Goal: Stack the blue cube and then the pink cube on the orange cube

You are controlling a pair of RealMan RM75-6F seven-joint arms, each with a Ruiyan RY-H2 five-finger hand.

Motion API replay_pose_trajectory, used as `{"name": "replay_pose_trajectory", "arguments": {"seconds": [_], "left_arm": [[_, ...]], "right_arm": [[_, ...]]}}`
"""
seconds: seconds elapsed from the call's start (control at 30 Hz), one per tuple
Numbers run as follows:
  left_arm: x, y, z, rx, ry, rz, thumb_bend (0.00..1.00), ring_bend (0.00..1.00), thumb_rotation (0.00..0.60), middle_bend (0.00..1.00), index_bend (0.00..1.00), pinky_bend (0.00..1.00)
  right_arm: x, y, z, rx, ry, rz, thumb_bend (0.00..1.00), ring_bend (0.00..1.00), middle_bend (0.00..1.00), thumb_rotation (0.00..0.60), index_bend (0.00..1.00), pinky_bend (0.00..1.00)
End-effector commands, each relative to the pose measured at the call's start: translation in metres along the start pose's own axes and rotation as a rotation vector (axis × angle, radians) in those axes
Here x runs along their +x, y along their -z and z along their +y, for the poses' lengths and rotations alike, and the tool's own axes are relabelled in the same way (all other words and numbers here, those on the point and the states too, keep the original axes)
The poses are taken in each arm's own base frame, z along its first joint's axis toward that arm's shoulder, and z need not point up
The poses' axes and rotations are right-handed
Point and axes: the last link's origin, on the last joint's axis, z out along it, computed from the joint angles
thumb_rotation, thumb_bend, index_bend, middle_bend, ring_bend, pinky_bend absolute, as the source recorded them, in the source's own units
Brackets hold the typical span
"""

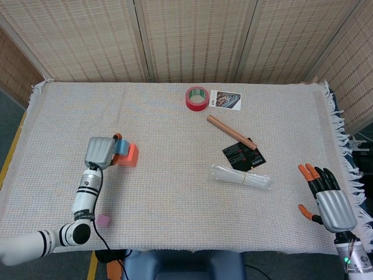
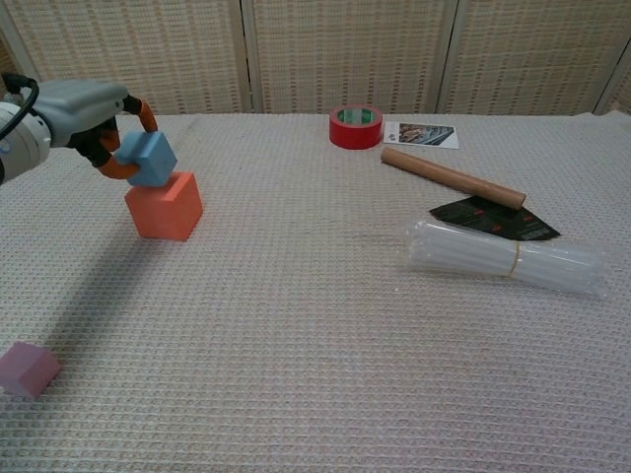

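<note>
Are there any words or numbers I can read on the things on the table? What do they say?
None can be read.
Card by the red tape roll: printed picture, any writing too small to read.
Black packet under the brown stick: red and white marks, too blurred to read.
Blue cube, orange cube, pink cube: no writing seen.

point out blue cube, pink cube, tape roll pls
blue cube (image 2: 151,158): chest view, front face.
pink cube (image 2: 29,371): chest view, top face.
tape roll (image 1: 197,98): head view, red rim.
</note>
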Motion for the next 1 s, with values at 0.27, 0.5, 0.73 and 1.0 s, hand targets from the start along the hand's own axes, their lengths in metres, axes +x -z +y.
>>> {"name": "replay_pose_trajectory", "arguments": {"seconds": [0.27,0.5,0.73,1.0], "left_arm": [[-0.0061,0.0031,0.0084,-0.016,-0.028,-0.01,0.35,1.0,0.6,1.0,0.65,1.0],[-0.0068,0.0021,0.0079,-0.016,-0.038,-0.013,0.35,1.0,0.6,1.0,0.62,1.0],[-0.0068,0.0028,0.0056,-0.019,-0.04,-0.024,0.35,1.0,0.6,1.0,0.48,1.0],[-0.0045,0.0028,0.0053,-0.027,-0.033,-0.026,0.35,1.0,0.6,1.0,0.31,1.0]], "right_arm": [[0.0008,0.0006,0.0004,0.0,-0.002,0.0,0.15,0.0,0.0,0.6,0.0,0.0],[0.0009,0.0009,0.0005,0.001,0.0,0.0,0.15,0.0,0.0,0.6,0.0,0.0],[0.0003,0.0005,0.0003,-0.001,0.001,-0.001,0.15,0.0,0.0,0.6,0.0,0.0],[0.0007,0.0013,0.0002,-0.003,0.004,-0.002,0.15,0.0,0.0,0.6,0.0,0.0]]}}
